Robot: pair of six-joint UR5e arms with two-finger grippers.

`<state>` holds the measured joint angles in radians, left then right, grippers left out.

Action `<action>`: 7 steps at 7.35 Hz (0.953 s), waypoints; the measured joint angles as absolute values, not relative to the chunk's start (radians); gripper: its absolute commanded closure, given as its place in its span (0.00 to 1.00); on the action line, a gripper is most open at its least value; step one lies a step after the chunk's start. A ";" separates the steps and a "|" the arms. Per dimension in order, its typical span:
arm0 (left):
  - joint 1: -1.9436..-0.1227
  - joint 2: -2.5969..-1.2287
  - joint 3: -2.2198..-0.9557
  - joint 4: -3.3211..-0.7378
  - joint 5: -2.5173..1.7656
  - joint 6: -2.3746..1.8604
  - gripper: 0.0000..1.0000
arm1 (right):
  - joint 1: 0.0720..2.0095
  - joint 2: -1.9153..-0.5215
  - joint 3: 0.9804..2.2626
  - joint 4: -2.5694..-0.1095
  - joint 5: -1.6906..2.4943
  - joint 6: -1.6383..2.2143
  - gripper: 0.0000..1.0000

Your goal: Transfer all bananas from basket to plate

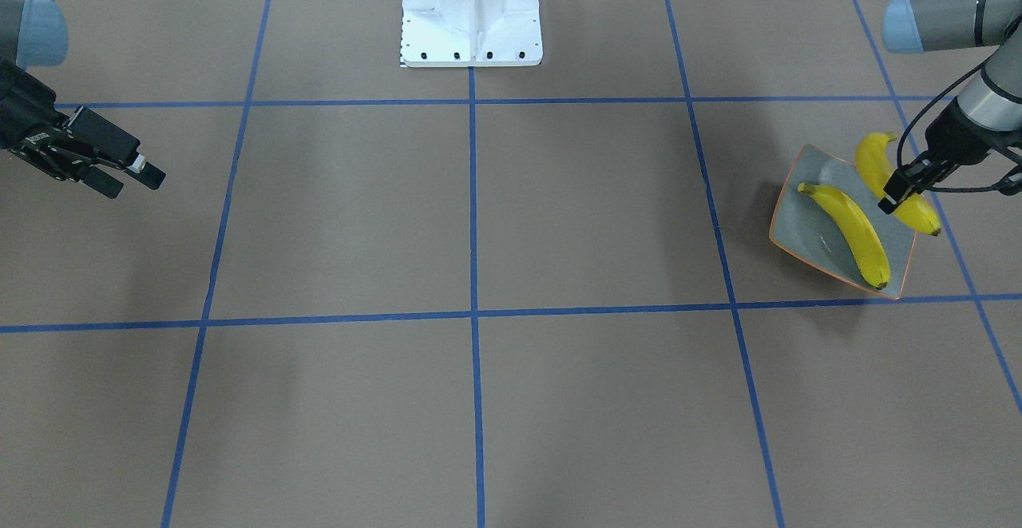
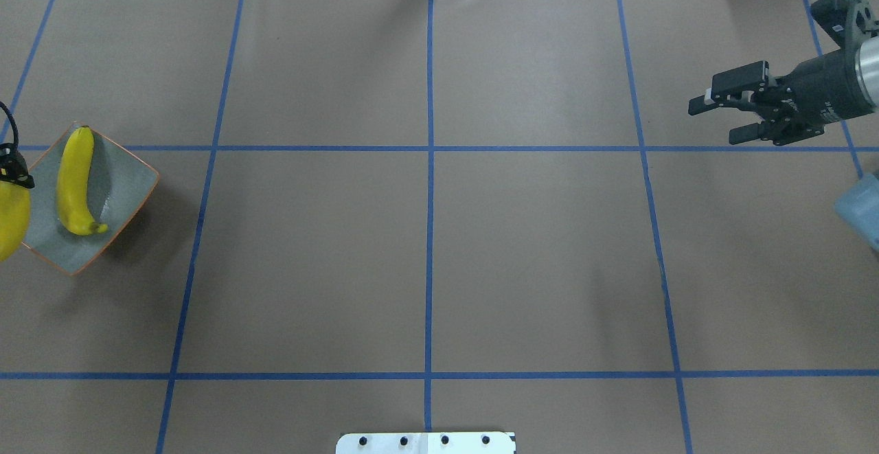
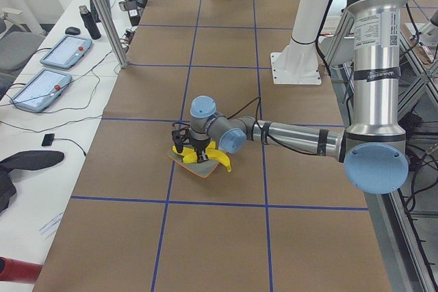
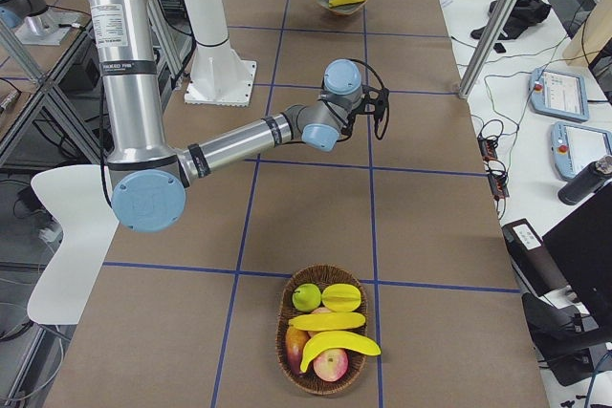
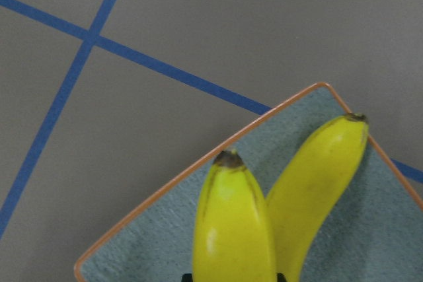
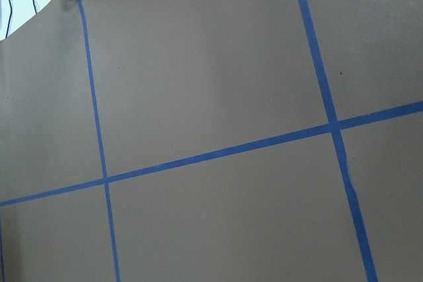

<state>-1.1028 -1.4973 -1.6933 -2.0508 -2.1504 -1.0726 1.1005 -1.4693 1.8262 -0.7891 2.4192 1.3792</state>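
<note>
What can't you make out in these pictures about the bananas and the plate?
- Second banana: mostly cut off by the overhead view's left edge; whether it touches the plate is unclear.
- Left gripper: fingertips barely show at the left wrist view's bottom edge.
- Basket: in the left side view, its bananas are too small to count surely.

You've got even, diffuse overhead light, bright in all views. Shadows soft: faint smudge beside the plate (image 2: 130, 183) in the overhead view. Pale broad sheen on the bench (image 2: 549, 76) paper, upper middle. White robot base (image 1: 471, 17) blown out in front view. Left wrist: near banana (image 5: 231, 229) slightly soft, small highlight. Right wrist sharp, top-left corner clips white.
</note>
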 measured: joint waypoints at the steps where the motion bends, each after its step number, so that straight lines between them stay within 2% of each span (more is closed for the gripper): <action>1: -1.103 -1.514 -1.666 -2.040 -2.149 -1.061 1.00 | 1.101 -1.474 1.827 -0.789 2.419 1.379 0.00; 5: -1.110 -1.593 -1.629 -1.943 -2.143 -1.052 1.00 | 1.101 -1.483 1.828 -0.790 2.418 1.379 0.00; 6: -1.110 -1.598 -1.623 -1.936 -2.134 -1.052 0.96 | 1.101 -1.484 1.828 -0.789 2.417 1.379 0.00; 7: -1.109 -1.602 -1.618 -1.933 -2.127 -1.052 0.82 | 1.101 -1.484 1.828 -0.790 2.416 1.379 0.00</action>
<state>-1.1091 -1.6020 -1.6185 -1.9328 -2.1274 -1.0523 1.1014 -1.4844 1.8285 -0.7896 2.4163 1.3791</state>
